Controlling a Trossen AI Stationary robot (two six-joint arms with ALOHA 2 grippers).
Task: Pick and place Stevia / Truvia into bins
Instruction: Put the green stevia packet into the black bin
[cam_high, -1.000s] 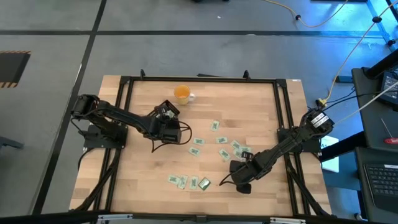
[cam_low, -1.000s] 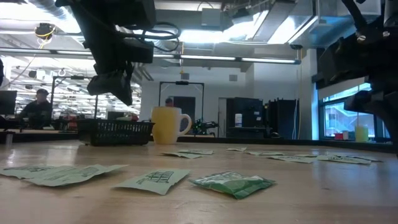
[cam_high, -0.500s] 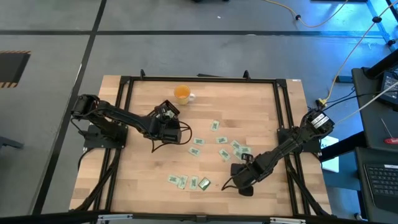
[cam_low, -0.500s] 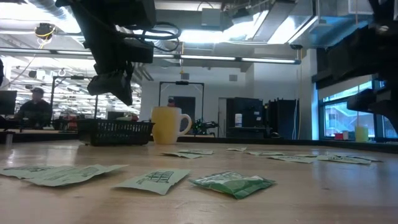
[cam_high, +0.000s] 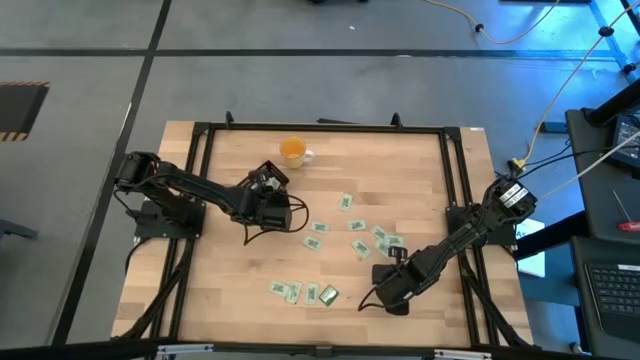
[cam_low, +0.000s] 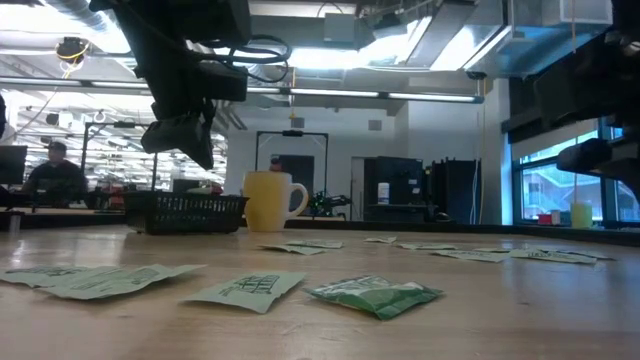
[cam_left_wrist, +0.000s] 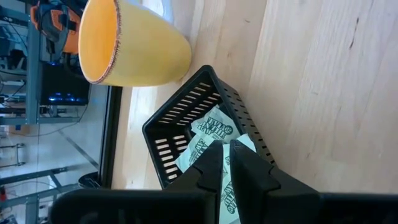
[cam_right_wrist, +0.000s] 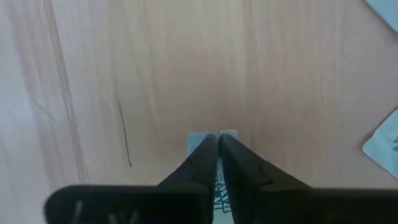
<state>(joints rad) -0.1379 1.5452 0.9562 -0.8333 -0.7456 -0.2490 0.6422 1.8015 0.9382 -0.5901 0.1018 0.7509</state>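
Observation:
Pale green and white Stevia sachets (cam_high: 361, 236) lie flat and scattered on the wooden table; three more (cam_high: 303, 293) lie by the near edge. The black tray (cam_left_wrist: 244, 119) stands left of the orange cup (cam_high: 292, 151) and holds a few sachets (cam_left_wrist: 210, 124). My left gripper (cam_left_wrist: 227, 149) hangs shut just above the tray, touching nothing. My right gripper (cam_high: 388, 292) is near the table's near right part, pointing down, shut on one sachet (cam_right_wrist: 221, 194). My right gripper pinches one sachet between its two fingers from above, pointing down. The sachet's pale lower edge (cam_right_wrist: 194, 138) sticks out just past the fingertips, and its print shows in the gap farther back. Whether that edge touches the table, I cannot tell.
Black frame rails (cam_high: 455, 190) run along the table's sides. The cup (cam_low: 268, 200) stands just right of the tray (cam_low: 185, 212). One green crumpled sachet (cam_low: 375, 295) lies near the front edge. A person (cam_low: 55, 170) sits in the room behind the table.
My right gripper has rolled a little at the wrist while staying over the same spot; in the low view its dark body has drawn toward the picture's right edge. The left arm and the sachets on the table have kept still.

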